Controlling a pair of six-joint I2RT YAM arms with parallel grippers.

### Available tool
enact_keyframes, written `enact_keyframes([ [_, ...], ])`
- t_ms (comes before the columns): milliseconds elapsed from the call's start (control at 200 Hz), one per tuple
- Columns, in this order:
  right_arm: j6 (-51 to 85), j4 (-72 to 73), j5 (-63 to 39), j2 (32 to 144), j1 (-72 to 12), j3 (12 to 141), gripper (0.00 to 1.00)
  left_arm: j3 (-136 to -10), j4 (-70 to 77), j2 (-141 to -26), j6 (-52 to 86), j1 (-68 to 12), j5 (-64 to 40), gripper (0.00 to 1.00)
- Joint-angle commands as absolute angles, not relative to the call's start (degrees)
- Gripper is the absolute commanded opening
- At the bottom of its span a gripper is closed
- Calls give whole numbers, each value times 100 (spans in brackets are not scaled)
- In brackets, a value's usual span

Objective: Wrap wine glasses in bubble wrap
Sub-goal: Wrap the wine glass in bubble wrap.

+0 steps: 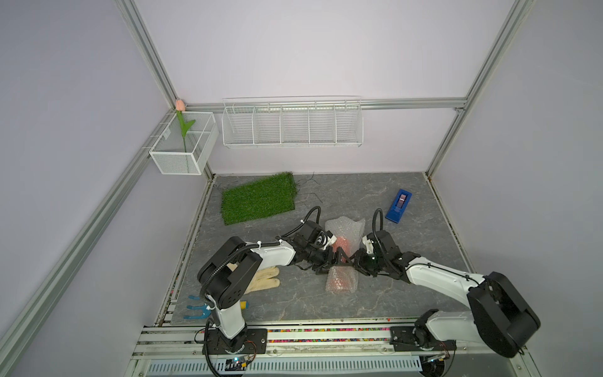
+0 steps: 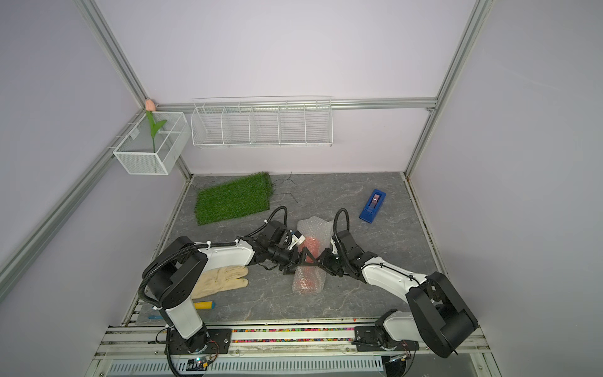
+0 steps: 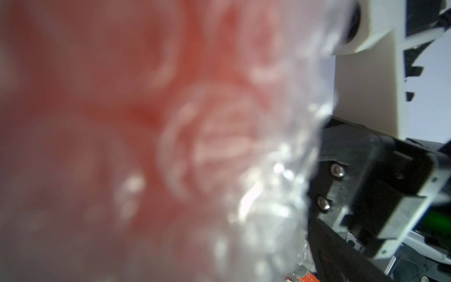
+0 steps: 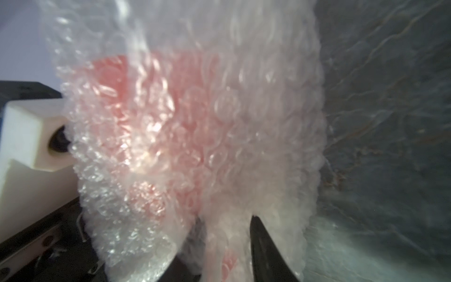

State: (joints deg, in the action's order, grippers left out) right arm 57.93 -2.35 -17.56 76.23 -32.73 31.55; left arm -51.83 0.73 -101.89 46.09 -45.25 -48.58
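The grey marbled bench (image 1: 375, 293) is open in front of the bundle and to its right. The red-orange plastic goblet (image 1: 342, 243) lies mid-bench, rolled in clear, crinkly bubble wrap (image 1: 344, 225). Both hands meet across its middle. The left hand (image 1: 331, 262) is spread wide and grips nothing visible. The right hand (image 1: 357, 261) is partly open with film between its fingers (image 4: 263, 249); I cannot tell whether it grips. The green artificial-grass mat (image 1: 257, 199), blue tape dispenser (image 1: 398, 206) and cream work glove (image 1: 266, 277) lie well apart.

Soft, even light fills both of your top views, leaving only faint shadows on the table (image 1: 375, 303); the frame posts (image 1: 145, 49) splay outward toward the picture edges. Your left wrist view is badly out of focus, the bubble wrap (image 3: 268, 207) a pink smear. In your right wrist view, white glare flecks the wrap, edges soft.
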Motion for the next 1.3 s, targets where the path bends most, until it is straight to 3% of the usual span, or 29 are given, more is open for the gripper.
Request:
enact_keyframes([
  [0,5954,20,-1813,7682,-3375,3390,39,-5230,-216,-10247,4164,-4627,-5020,100],
  [530,6007,-90,-1762,7977,-3445,3678,33,-5552,-1213,-10423,3240,-4649,-5133,96],
  [825,6020,-116,-1791,8017,-3452,3762,33,-5805,-1814,-10648,2906,-4644,-4664,81],
  [1165,5866,-389,-1796,7770,-3319,3911,40,-5968,-2253,-10816,2613,-4641,-4351,46],
  [1295,5620,-781,-1788,7467,-3055,3979,46,-6003,-2372,-10822,2527,-4641,-4219,39],
])
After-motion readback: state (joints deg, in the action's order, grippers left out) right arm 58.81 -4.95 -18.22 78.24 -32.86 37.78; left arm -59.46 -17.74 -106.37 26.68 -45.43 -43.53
